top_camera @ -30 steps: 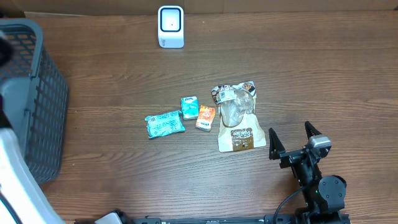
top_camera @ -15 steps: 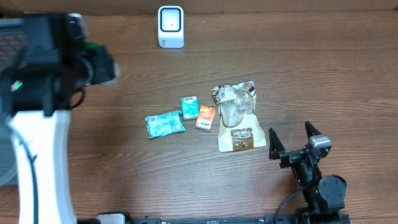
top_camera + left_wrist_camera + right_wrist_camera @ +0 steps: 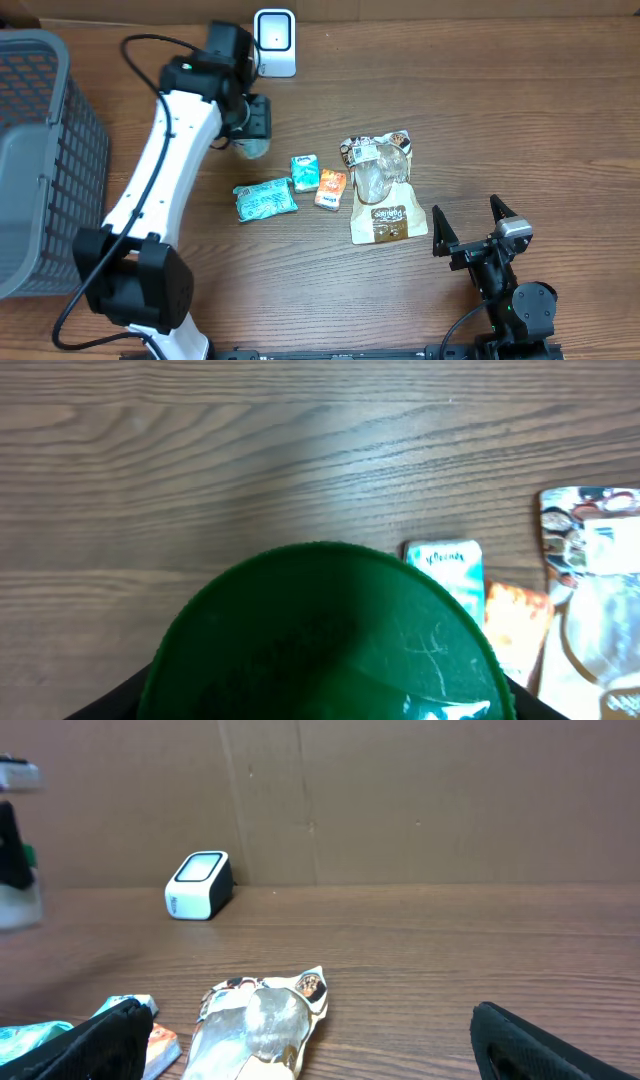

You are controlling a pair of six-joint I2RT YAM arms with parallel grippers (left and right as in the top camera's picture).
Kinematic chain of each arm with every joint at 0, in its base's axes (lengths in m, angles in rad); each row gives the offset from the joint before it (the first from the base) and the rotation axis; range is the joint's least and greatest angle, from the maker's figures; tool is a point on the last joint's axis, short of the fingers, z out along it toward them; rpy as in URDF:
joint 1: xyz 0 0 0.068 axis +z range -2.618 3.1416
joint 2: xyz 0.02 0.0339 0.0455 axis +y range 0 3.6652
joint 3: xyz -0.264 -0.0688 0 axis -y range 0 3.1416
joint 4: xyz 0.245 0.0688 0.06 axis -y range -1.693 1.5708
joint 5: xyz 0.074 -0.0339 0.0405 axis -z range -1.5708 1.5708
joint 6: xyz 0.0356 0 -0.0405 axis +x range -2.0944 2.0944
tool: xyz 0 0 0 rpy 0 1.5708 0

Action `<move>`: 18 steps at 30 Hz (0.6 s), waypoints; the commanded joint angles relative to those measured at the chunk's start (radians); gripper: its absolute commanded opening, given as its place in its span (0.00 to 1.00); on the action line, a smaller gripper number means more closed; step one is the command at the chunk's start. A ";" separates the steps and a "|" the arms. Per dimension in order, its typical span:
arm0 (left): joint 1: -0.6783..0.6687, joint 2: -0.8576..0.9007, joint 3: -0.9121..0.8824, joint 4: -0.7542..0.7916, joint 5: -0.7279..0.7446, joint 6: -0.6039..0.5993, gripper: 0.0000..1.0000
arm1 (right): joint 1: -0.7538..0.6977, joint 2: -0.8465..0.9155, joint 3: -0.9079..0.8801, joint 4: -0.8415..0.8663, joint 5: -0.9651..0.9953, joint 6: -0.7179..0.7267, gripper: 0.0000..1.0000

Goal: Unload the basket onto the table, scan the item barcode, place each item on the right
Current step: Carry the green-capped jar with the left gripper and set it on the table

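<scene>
Green round item (image 3: 320,645) sits pinched between the jaws of the left gripper (image 3: 252,125), near the white scanner (image 3: 275,42), on its near side; the scanner stands by the table's (image 3: 520,100) far edge. Bare wood stretches wide to the right of both. A teal packet (image 3: 265,199), small teal packet (image 3: 304,172), orange packet (image 3: 330,187) and brown pouch (image 3: 380,195) cluster mid-table. A grey basket (image 3: 40,160) fills the left edge. The right gripper (image 3: 466,210), jaws spread wide and empty, waits near the pouch's corner.

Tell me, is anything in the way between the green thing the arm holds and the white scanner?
Nothing visible is. The green round container in the left gripper hangs close to the scanner, and the snack packets lie on its other side.
</scene>
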 commanded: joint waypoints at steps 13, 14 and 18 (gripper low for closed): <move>0.005 -0.013 -0.409 0.473 -0.214 -0.224 0.59 | -0.001 -0.010 -0.010 0.004 -0.003 -0.003 1.00; 0.006 -0.013 -0.420 0.487 -0.214 -0.241 0.59 | -0.001 -0.010 -0.010 0.004 -0.003 -0.003 1.00; 0.006 -0.012 -0.459 0.514 -0.216 -0.287 0.58 | -0.001 -0.010 -0.010 0.004 -0.003 -0.003 1.00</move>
